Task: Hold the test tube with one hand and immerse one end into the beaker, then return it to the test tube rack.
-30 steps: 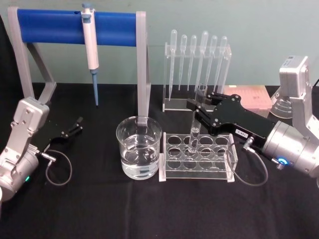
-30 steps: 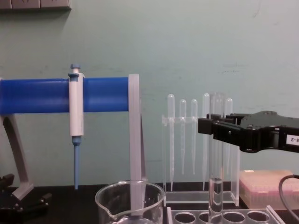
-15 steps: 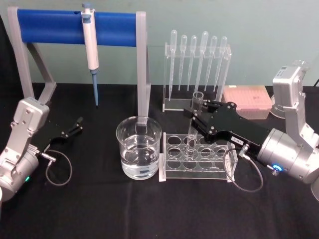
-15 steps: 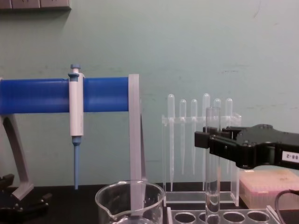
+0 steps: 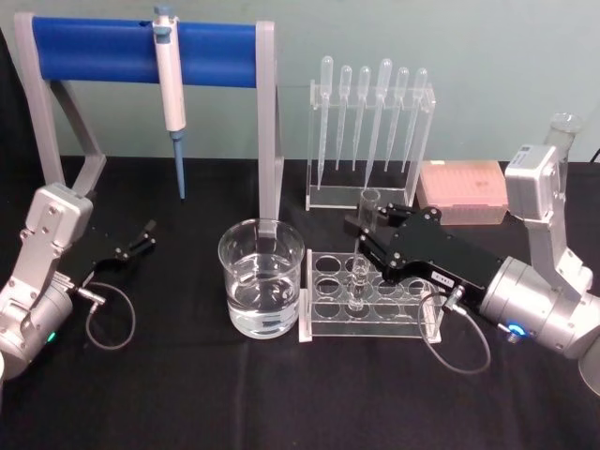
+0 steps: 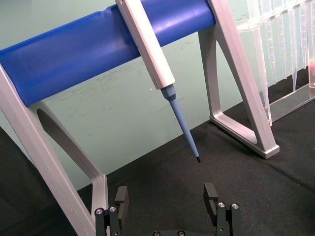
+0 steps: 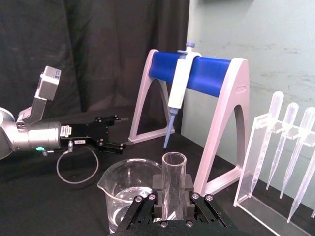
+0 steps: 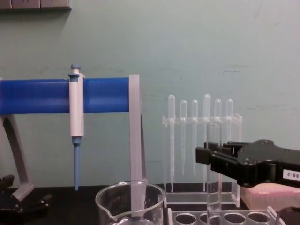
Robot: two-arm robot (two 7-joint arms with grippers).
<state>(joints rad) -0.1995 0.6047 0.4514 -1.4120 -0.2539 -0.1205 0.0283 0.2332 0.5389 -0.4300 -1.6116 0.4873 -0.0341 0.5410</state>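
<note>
The test tube (image 5: 365, 234) stands upright with its lower end in a hole of the clear rack (image 5: 405, 322), right of the beaker (image 5: 262, 292). My right gripper (image 5: 373, 228) is shut on the tube's upper part. In the right wrist view the test tube (image 7: 173, 181) sits clamped between the black fingers (image 7: 158, 192), with the beaker (image 7: 124, 195) beyond it. From the chest, the test tube (image 8: 213, 174) rises through the right gripper (image 8: 209, 156) above the rack (image 8: 234, 218); the beaker (image 8: 131, 202) holds water. My left gripper (image 5: 142, 238) rests open on the table at the far left.
A blue-barred stand (image 5: 141, 49) carrying a white-and-blue micropipette (image 5: 170, 89) stands behind the beaker. A clear holder of plastic pipettes (image 5: 370, 117) and a pink tip box (image 5: 464, 190) sit behind the rack. A black cloth covers the table.
My right gripper has come down and drawn slightly nearer with the test tube, sinking its lower end deeper into the rack hole. The left arm has not moved.
</note>
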